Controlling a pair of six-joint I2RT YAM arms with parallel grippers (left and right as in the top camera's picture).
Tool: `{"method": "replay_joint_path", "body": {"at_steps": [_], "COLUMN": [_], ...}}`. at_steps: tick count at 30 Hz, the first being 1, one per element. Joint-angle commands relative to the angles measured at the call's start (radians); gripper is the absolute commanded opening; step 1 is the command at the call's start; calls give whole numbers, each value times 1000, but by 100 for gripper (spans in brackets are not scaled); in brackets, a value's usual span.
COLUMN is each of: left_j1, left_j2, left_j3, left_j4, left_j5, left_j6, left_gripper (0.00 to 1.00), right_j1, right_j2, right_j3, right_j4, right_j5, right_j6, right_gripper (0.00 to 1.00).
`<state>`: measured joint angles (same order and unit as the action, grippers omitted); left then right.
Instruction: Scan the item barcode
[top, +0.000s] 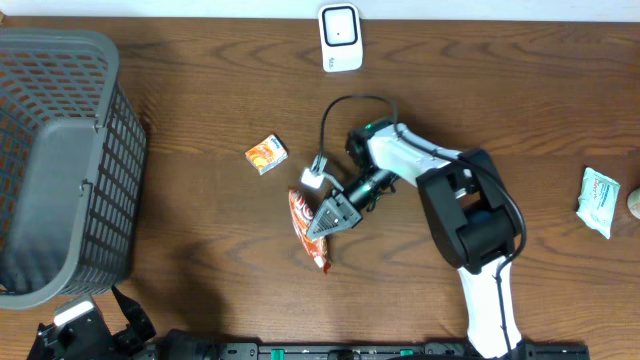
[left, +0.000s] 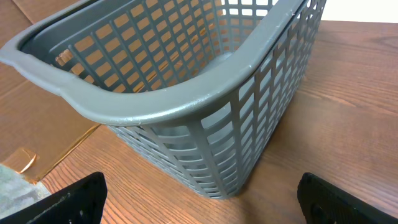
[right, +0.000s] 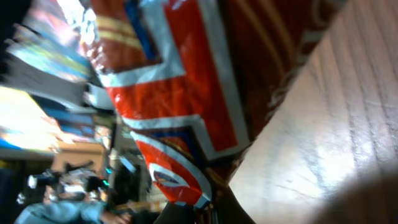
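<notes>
One orange box (top: 266, 154) near right gripper (top: 318, 226) pinching red packet (top: 316, 252) (left gripper (left: 202, 202) wide, facing basket (left: 155, 109)).

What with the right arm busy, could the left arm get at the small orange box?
Perhaps: the left gripper is open and empty, but the basket's near corner lies between it and the small orange box. Its reach is uncertain.

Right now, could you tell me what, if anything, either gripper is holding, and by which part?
The right gripper is shut on the red snack packet, pinching its side edge near mid-length. The left gripper is open and empty.
</notes>
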<state>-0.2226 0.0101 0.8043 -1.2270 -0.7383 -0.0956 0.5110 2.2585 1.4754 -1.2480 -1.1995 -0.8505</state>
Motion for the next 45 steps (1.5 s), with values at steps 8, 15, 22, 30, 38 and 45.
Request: {"method": "replay_joint_path", "body": {"at_steps": [8, 15, 22, 30, 38, 45], "left_j1": [3, 3, 3, 3, 3, 3], "left_j2": [-7, -7, -7, -7, -7, -7], "left_j3": [1, 1, 1, 1, 1, 1], "left_j4": [0, 0, 0, 0, 0, 0], "left_j5": [-5, -5, -5, -5, -5, -5], "left_j6": [13, 13, 13, 13, 13, 13], "left_gripper": [98, 98, 98, 98, 98, 98], "right_j1": [13, -24, 7, 185, 417, 539], "right_j2": [50, 49, 32, -7, -6, 8], "right_j3": [-11, 106, 335, 408, 370, 366], "right_j4": [197, 110, -63, -103, -51, -44], "right_j5": [446, 455, 581, 1014, 1202, 1345], "right_j6": [595, 622, 660, 977, 1173, 1305], "right_gripper": [35, 99, 99, 99, 99, 99]}}
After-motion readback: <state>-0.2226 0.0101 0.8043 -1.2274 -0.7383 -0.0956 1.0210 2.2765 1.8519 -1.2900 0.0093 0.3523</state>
